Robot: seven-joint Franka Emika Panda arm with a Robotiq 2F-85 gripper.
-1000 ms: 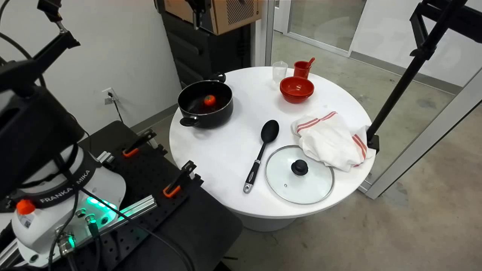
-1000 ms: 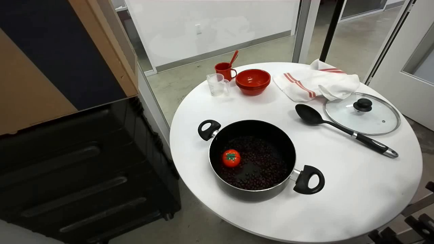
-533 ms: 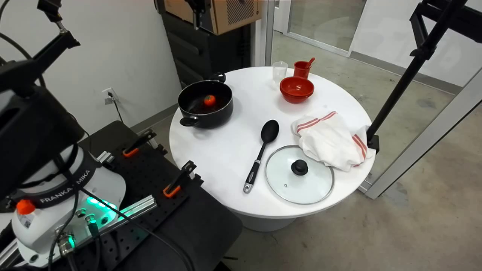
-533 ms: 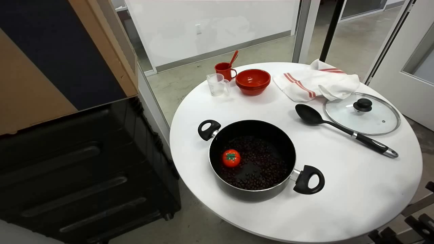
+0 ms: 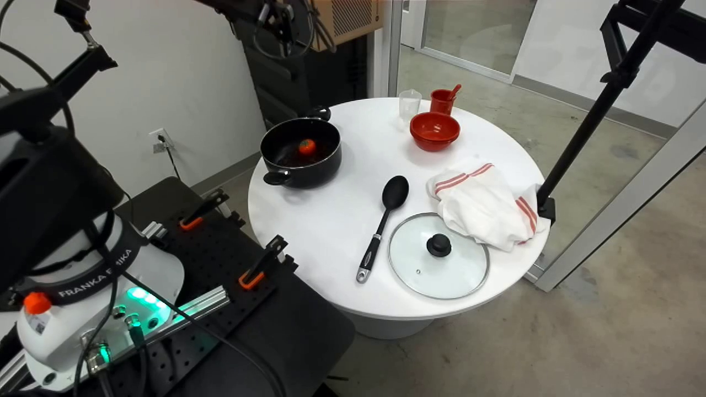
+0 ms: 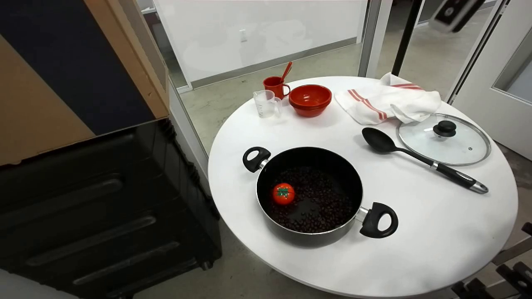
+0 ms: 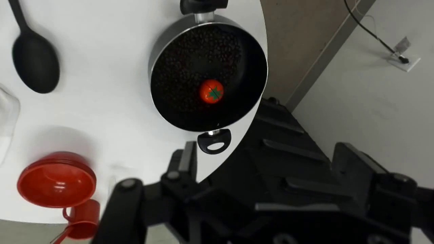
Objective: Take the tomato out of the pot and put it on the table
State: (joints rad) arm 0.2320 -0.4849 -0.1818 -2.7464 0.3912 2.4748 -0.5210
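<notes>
The small red-orange tomato (image 5: 307,146) (image 6: 283,194) (image 7: 211,91) sits inside the black pot (image 5: 314,175) (image 6: 309,238) (image 7: 252,79), among small dark beans, near the pot's wall. The pot stands near the edge of the round white table (image 5: 298,231) (image 6: 419,249) (image 7: 112,108). In the wrist view my gripper (image 7: 266,156) is open and empty, its fingers wide apart. There the pot and tomato appear beyond the fingertips, up and left of their middle. In an exterior view, part of the arm (image 5: 276,27) shows above and behind the pot; its fingertips cannot be made out there.
A black spoon (image 5: 383,226) and glass lid (image 5: 438,270) lie on the table, with a white towel (image 5: 485,207) beside the lid. Red bowls (image 6: 310,99), a red cup (image 6: 275,86) and a clear measuring cup (image 6: 266,104) stand together. A black cabinet (image 6: 104,216) stands beside the table.
The arm has come further into view at the top of an exterior view, with its cables. A blurred arm part now shows at the top right elsewhere. Tomato and pot have not moved.
</notes>
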